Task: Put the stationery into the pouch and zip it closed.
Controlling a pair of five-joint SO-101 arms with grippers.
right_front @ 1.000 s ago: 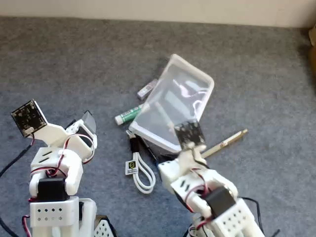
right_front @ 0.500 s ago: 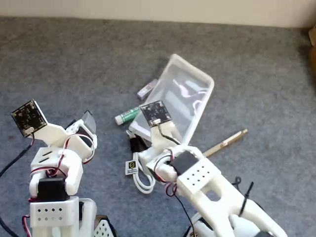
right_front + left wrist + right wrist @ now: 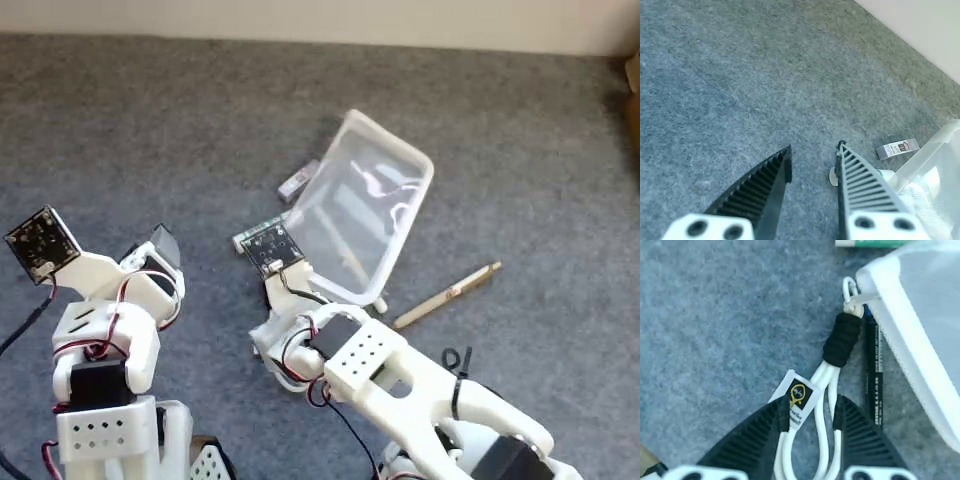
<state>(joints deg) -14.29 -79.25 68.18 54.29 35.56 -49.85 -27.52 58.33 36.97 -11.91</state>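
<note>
A translucent white pouch [image 3: 365,210] lies in the middle of the grey carpet, its white zip edge [image 3: 910,340] beside a coiled white cable [image 3: 827,385] with a black band and a white tag. My right gripper [image 3: 810,412] is open and low over the cable loop, one finger on each side of its strands. A black pen [image 3: 872,370] lies between cable and pouch. A green marker [image 3: 885,174] and a small grey box [image 3: 897,148] rest by the pouch's far-left side. My left gripper [image 3: 812,157] is open over bare carpet, short of the marker.
A tan pencil [image 3: 447,293] lies on the carpet to the right of the pouch. The right arm's white body [image 3: 400,380] stretches across the front middle. Bare carpet [image 3: 150,120] spreads to the left and back, up to a pale wall.
The right arm has swung left from the pouch's front edge and come down over the white cable. The left arm has shifted slightly left.
</note>
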